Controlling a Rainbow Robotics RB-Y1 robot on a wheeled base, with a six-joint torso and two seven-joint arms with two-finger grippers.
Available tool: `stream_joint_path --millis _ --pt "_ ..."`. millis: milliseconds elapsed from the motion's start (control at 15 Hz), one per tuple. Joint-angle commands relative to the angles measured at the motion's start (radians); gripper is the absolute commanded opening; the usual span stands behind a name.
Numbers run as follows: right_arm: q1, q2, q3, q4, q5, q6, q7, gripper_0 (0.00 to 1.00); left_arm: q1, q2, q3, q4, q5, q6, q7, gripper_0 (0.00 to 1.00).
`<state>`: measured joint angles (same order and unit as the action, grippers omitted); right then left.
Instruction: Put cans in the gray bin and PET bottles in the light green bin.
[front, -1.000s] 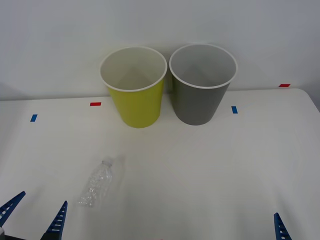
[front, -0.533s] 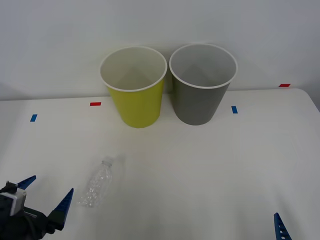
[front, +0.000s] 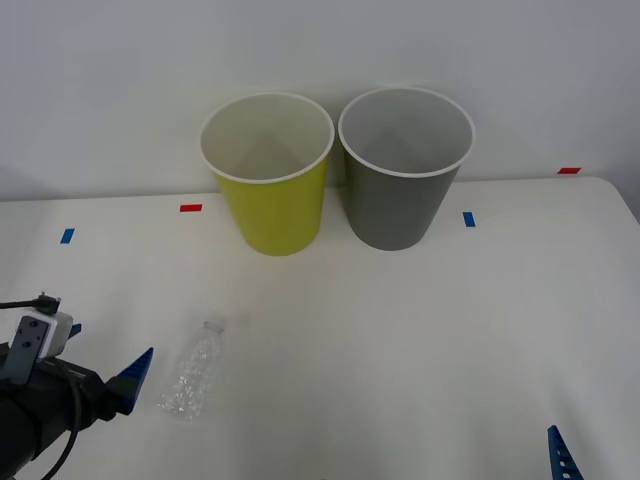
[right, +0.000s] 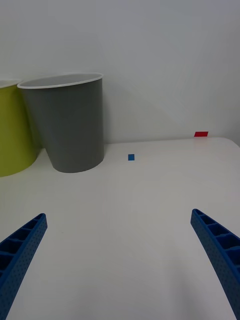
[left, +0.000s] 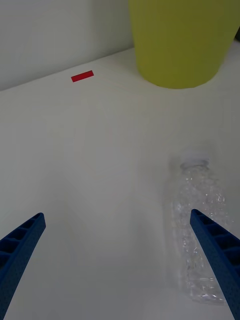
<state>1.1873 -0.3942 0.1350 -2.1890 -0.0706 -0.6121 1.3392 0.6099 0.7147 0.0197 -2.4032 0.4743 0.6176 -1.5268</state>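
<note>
A small clear crinkled PET bottle (front: 195, 372) (left: 200, 235) lies on its side on the white table, cap toward the bins. My left gripper (front: 108, 348) (left: 117, 215) is open just left of it, its nearer finger beside the bottle's lower half, and nothing is between the fingers. The light green bin (front: 270, 210) (left: 182, 45) and the gray bin (front: 400, 205) (right: 70, 125) stand upright side by side at the back, green on the left. My right gripper (right: 119, 215) is open and raised at the front right, holding nothing. Cans are out of view.
Small tape marks lie on the table (front: 400, 330): red (front: 190, 208) and blue (front: 67, 236) at the left, blue (front: 468, 219) and red (front: 568, 171) at the right. A white wall rises behind the bins.
My left arm has come forward from the front edge and now sits next to the bottle on its left. The bottle, both bins and the right gripper have stayed put.
</note>
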Motion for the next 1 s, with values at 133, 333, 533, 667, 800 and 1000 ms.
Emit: stream_joint_path --millis 133,333,533,667,800,1000 --pt "0.000 0.000 0.000 0.000 0.000 0.000 0.000 1.00 -0.062 0.035 0.034 -0.001 0.103 0.062 -0.003 1.00" --pt "0.000 0.000 0.000 0.000 0.000 0.000 0.000 1.00 -0.147 0.068 0.051 -0.004 0.227 0.260 -0.006 1.00" --pt "0.000 0.000 0.000 0.000 0.000 0.000 0.000 1.00 -0.252 0.071 0.085 -0.004 0.317 0.481 -0.007 1.00" --pt "0.000 0.000 0.000 0.000 0.000 0.000 0.000 1.00 -0.315 0.071 0.086 -0.014 0.322 0.605 0.001 1.00" --pt "0.000 0.000 0.000 0.000 0.000 0.000 0.000 1.00 -0.369 0.069 0.086 -0.019 0.334 0.712 0.017 1.00" --pt "0.000 0.000 0.000 0.000 0.000 0.000 0.000 1.00 -0.430 0.066 0.077 -0.036 0.359 0.826 0.142 1.00"
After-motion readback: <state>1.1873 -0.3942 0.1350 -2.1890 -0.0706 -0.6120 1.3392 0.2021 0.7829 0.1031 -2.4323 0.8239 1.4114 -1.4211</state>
